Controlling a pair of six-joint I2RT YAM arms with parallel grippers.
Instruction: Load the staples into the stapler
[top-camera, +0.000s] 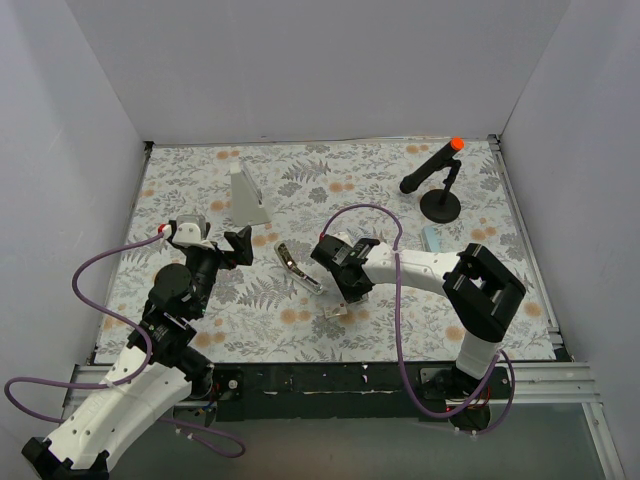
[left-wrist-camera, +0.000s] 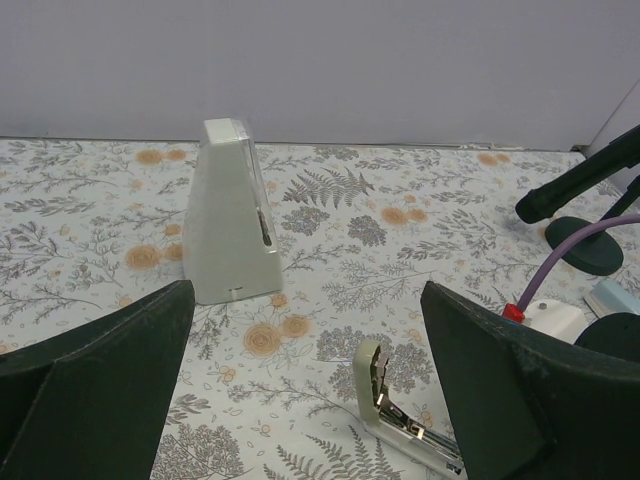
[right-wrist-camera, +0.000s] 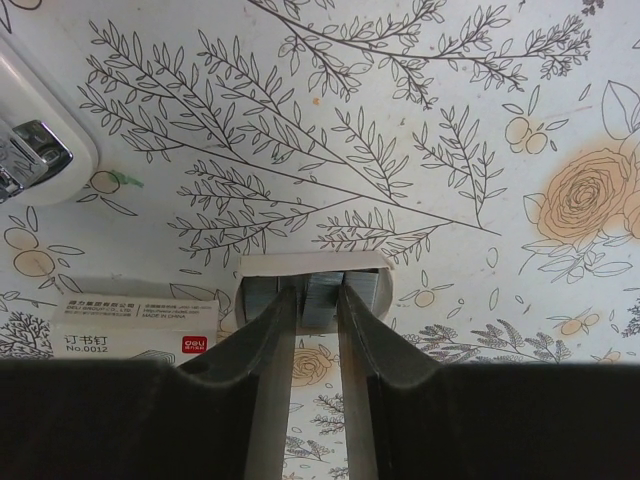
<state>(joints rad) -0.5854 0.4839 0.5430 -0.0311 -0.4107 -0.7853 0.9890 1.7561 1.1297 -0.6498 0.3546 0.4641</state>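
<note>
The stapler lies open on the floral mat; its pale green body and metal channel show in the left wrist view and a corner in the right wrist view. My left gripper is open and empty just left of the stapler, with wide dark fingers. My right gripper points down into the small white tray of staples. Its fingers are closed on one silvery strip. The whitish staple packet lies beside the tray.
A tall grey-white wedge stands behind the left gripper, also in the left wrist view. A black stand with an orange tip and a small pale blue piece are at the back right. White walls enclose the mat.
</note>
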